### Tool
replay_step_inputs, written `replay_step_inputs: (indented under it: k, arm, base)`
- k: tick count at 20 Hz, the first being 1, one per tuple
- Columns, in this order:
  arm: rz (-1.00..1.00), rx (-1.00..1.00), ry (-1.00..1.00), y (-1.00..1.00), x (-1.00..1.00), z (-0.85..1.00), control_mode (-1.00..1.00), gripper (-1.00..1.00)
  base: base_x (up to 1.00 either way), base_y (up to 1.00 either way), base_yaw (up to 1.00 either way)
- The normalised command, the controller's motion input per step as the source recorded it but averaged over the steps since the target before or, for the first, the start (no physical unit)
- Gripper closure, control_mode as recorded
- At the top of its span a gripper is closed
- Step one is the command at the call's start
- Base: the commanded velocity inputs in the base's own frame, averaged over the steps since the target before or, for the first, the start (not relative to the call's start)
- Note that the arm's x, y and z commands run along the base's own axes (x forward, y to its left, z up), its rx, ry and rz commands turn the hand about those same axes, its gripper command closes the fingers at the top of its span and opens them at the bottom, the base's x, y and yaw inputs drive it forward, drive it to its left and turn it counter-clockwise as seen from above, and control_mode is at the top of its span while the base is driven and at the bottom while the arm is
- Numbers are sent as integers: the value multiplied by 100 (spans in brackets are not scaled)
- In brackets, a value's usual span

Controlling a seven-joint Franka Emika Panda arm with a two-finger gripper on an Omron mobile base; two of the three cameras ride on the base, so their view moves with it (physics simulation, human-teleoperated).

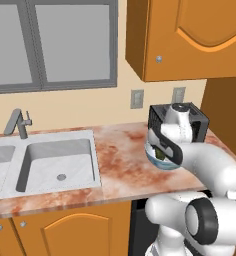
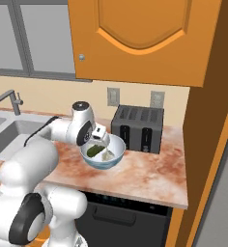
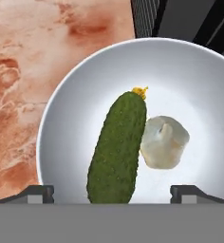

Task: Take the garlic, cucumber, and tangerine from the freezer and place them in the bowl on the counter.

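From the left base view the arm covers most of the bowl (image 1: 160,161), so its contents barely show there. Seen from the hand, the cucumber (image 3: 117,148) and the garlic (image 3: 164,142) lie touching side by side inside the bowl on the counter (image 2: 149,171), next to the toaster (image 2: 137,128). The end effector (image 3: 112,193) hangs directly above them, fingers spread wide and empty, the cucumber's lower end lying between the tips.

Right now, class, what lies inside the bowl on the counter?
The bowl holds the cucumber and the garlic, lying side by side and touching. No tangerine is in it. The bowl floor around the two is bare.
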Motion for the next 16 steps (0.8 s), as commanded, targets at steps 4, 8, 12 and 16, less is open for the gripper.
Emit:
replay_step_inputs:
  k: [4,8,12,16]
  arm:
    - [0,-4,0,6,-52,71,-100,-100]
    - [0,-3,-1,9,-59,75,-100,-100]
    - [0,0,-4,-12,-74,39,-100,-100]
    - [0,-5,0,30,-20,44,-100,-100]
  base:
    - [0,0,0]
    - [0,0,0]
    - [0,0,0]
    - [0,0,0]
